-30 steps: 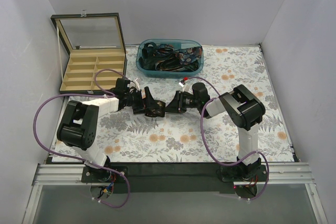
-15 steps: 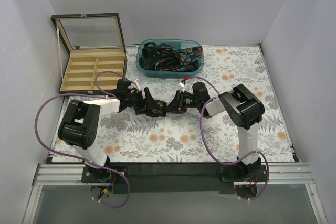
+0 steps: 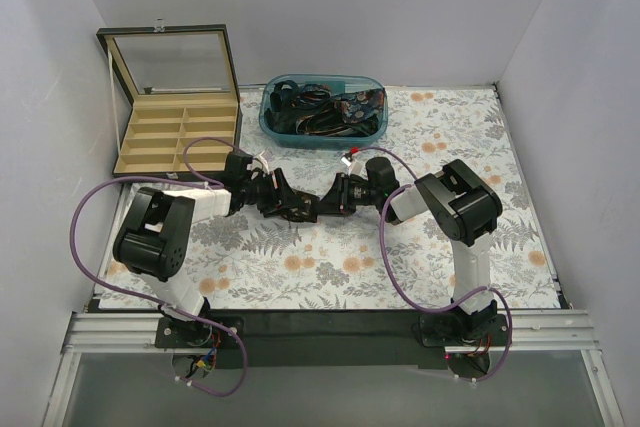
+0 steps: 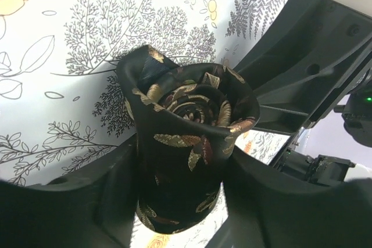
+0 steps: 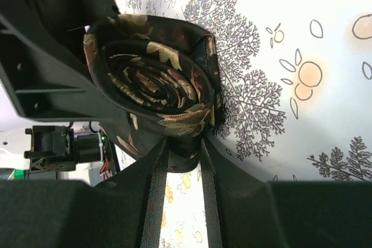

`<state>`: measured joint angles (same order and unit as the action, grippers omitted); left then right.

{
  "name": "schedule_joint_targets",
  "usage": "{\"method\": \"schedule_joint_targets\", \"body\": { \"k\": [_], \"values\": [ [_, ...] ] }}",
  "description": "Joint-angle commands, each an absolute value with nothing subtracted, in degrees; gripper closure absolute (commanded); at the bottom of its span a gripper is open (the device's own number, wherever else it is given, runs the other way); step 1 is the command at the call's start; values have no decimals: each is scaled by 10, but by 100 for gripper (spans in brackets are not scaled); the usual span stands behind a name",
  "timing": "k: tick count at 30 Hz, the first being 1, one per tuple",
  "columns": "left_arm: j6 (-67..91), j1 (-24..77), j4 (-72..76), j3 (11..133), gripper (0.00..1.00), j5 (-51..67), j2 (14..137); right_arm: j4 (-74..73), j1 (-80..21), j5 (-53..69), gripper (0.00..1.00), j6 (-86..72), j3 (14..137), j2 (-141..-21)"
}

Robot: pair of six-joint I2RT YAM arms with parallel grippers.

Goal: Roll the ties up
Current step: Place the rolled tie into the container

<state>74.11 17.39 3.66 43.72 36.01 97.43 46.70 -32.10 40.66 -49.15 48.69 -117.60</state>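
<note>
Both grippers meet on one piece. The left gripper (image 4: 181, 164) has its jaws closed against the flanks of the rolled tie (image 4: 186, 108). The right gripper (image 5: 181, 169) is pinched shut on the roll's outer wrap at its lower edge. The bundle sits low over the floral cloth (image 3: 450, 247), on the near side of the blue bin (image 3: 320, 142) and a little toward that bin's left end. The loose ties (image 3: 320, 107) lie heaped inside the bin. The roll seems to stand roughly on end, with its long axis tilted rather than flat and the spiral face turned up toward both wrist cameras. From the left wrist it flares wider at the top, so the upper turns look slacker than the base. To finish this well, I'd judge the left jaws should squeeze only enough to stop the coil springing open. The right gripper should draw the last wrap snug before easing off, and the two should never let go together. Whether a tail end hangs free underneath is hidden.
</note>
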Motion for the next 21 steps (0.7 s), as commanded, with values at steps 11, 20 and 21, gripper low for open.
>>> {"method": "schedule_joint_targets", "body": {
  "k": [11,20,21],
  "values": [
    [737,191,39,432,82,359,960,462,-316,394,67,-469,490,-1148],
    [723,181,-42,478,99,276,910,208,-264,332,39,-304,477,-1017],
    [723,178,-48,482,99,270,905,174,-261,308,37,-260,482,-1006]
  ]
}}
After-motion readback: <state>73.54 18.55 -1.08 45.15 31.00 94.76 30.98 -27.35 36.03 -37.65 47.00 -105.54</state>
